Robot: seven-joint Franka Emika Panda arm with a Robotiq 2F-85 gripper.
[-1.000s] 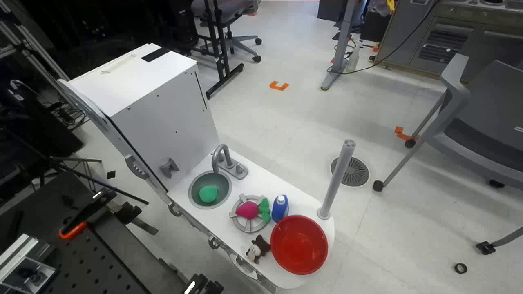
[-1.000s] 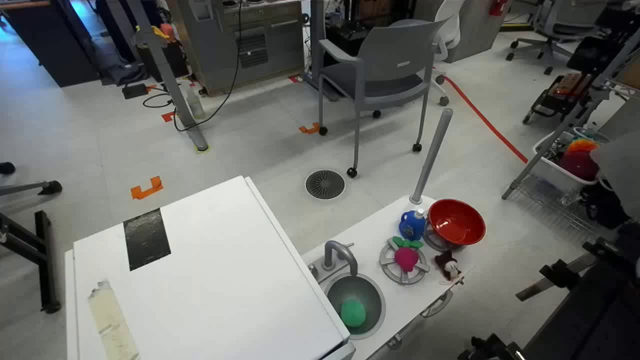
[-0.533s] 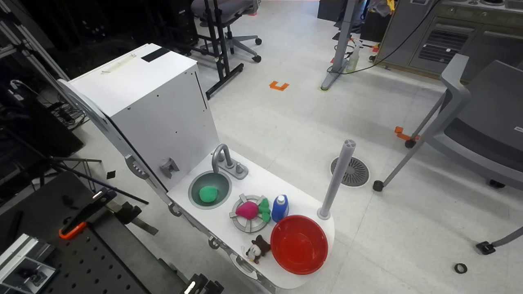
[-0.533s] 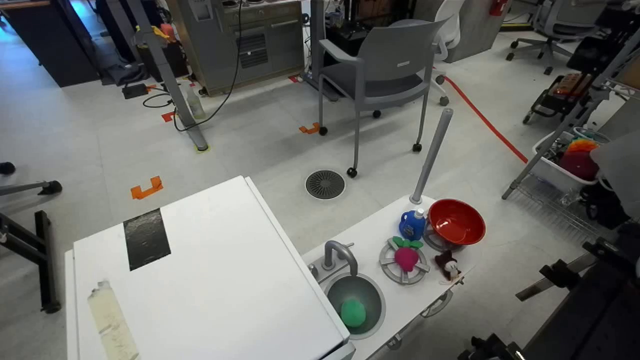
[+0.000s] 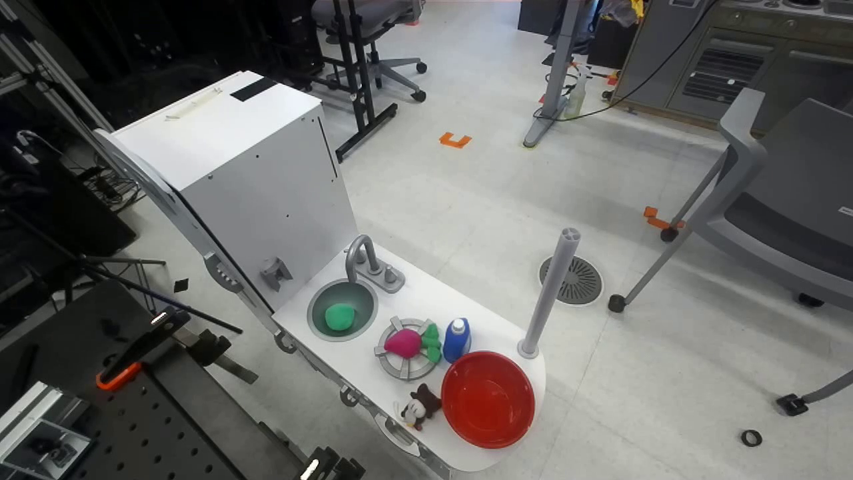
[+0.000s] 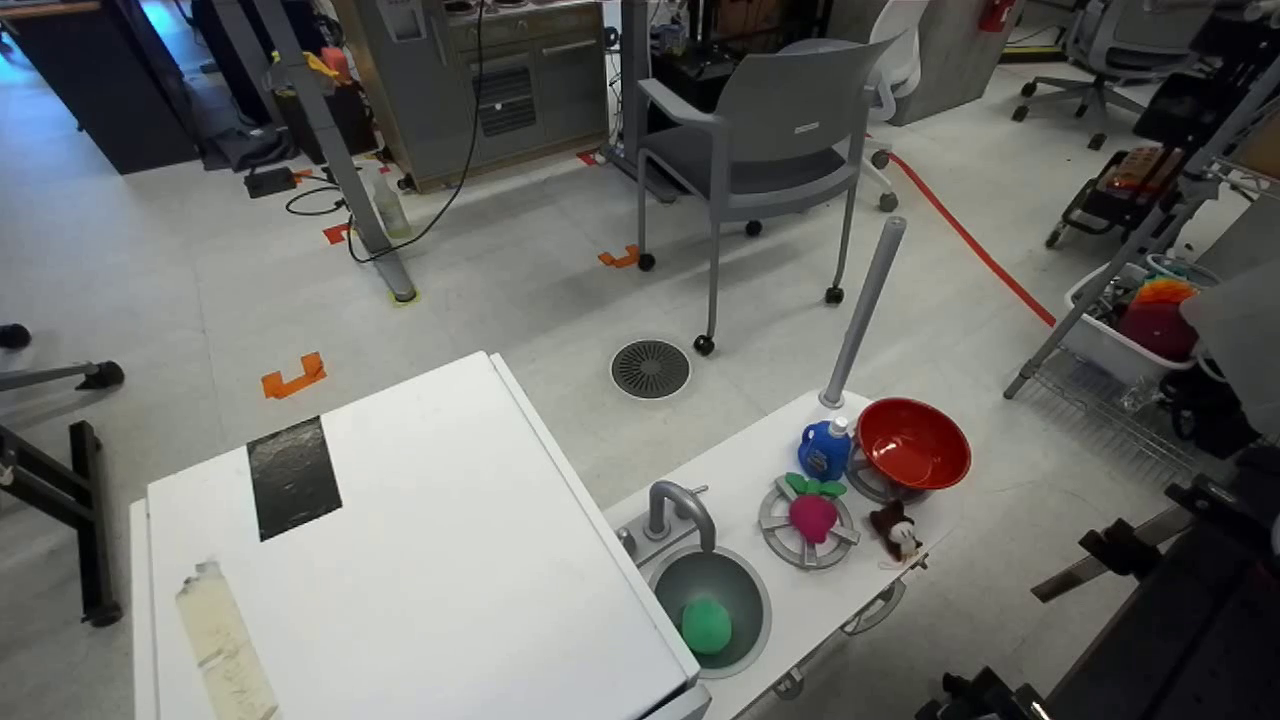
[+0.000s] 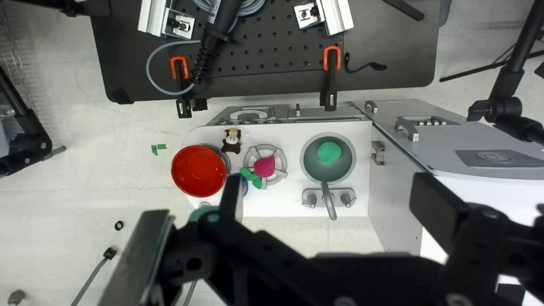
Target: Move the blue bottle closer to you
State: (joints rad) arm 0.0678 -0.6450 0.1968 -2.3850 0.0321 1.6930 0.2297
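Observation:
The blue bottle (image 5: 457,344) with a white cap stands upright on the white toy kitchen counter (image 5: 460,310), between the pink-and-green item and the red bowl. It also shows in an exterior view (image 6: 824,457). In the wrist view only a blue sliver of the bottle (image 7: 245,185) shows; a finger (image 7: 230,197) hides the rest. My gripper (image 7: 331,193) is open, its fingers wide apart with nothing between them. It appears well above the counter, over the sink and faucet side. The gripper is out of view in both exterior views.
The red bowl (image 5: 488,400) sits close beside the bottle. The pink-and-green item (image 5: 404,343) lies on a burner. A small plush toy (image 5: 420,405) lies near the front edge. A grey post (image 5: 550,293), faucet (image 5: 363,260), sink (image 5: 320,319) and tall white cabinet (image 5: 280,193) stand up or border the counter.

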